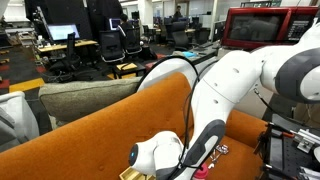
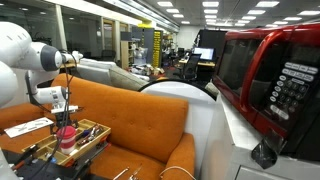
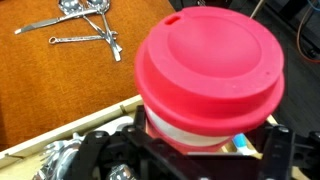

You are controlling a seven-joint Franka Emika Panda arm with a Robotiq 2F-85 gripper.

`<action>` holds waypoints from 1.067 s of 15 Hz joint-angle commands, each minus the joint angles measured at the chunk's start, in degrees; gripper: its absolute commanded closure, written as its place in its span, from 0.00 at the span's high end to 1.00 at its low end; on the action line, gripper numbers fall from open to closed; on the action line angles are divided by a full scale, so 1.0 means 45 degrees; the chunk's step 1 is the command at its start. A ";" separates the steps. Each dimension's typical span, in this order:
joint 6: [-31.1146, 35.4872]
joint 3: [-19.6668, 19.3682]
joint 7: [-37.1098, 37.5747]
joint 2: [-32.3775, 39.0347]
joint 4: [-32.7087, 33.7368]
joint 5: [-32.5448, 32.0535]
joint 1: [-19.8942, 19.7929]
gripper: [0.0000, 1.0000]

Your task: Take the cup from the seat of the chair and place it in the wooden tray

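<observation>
My gripper point(image 3: 190, 152) is shut on the cup point(image 3: 210, 70), a pink cup with a wide reddish lid that fills the wrist view. The cup's base is low over the wooden tray point(image 3: 75, 125), whose light rim and small cluttered objects show beneath; I cannot tell if it touches. In an exterior view the gripper point(image 2: 62, 112) holds the cup point(image 2: 67, 134) over the tray point(image 2: 98, 137), which rests on the orange chair point(image 2: 140, 110). In an exterior view the white arm reaches down over the chair point(image 1: 90, 130), with the cup point(image 1: 205, 170) barely visible at the gripper point(image 1: 203, 158).
Metal spoons point(image 3: 85, 30) lie on the orange seat beside the tray. A white paper point(image 2: 28, 127) lies behind the tray. A red microwave point(image 2: 265, 70) stands close by. A grey-beige armchair point(image 1: 80, 97) and black office chairs point(image 1: 110, 45) stand behind.
</observation>
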 commanded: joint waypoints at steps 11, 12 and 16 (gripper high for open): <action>-0.1255 -0.0003 -0.0343 0.0703 0.1943 0.0288 -0.0247 1.00; -0.1261 0.0012 -0.0350 0.0647 0.1833 0.0291 -0.0276 1.00; -0.0988 -0.0125 -0.0127 0.0793 0.1950 0.0096 -0.0134 1.00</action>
